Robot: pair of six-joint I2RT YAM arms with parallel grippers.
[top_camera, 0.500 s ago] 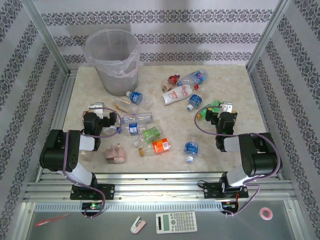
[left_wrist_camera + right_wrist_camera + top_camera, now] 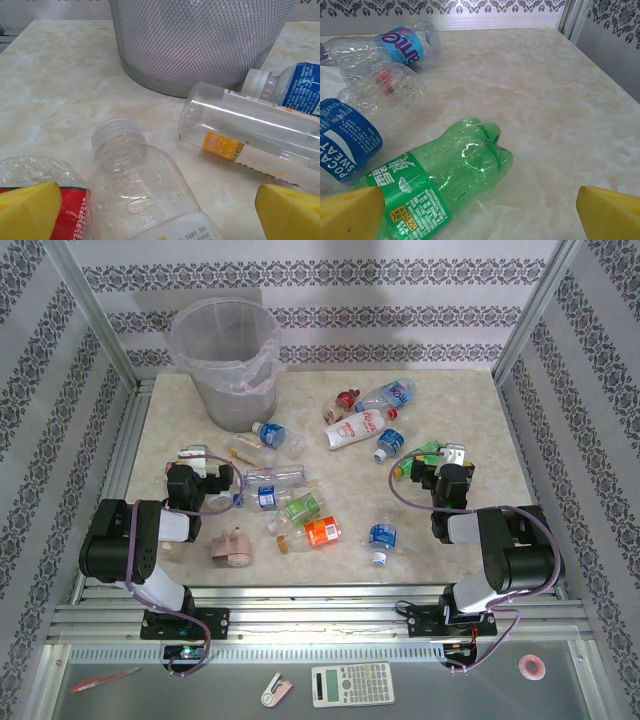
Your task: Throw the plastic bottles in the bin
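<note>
The bin stands at the back left of the table; its wall rises just ahead in the left wrist view. Plastic bottles lie scattered over the middle. My left gripper is open, low over a clear capless bottle lying between its yellow fingertips, with a red-labelled one at the left. Beyond are a yellow-labelled bottle and a blue-labelled one. My right gripper is open too, its pads above and short of a green bottle.
A pink lumpy object lies near the left arm. Blue-labelled and clear crushed bottles sit left of the green one. Bare marble stretches to the right frame post. A red-and-white bottle lies mid-back.
</note>
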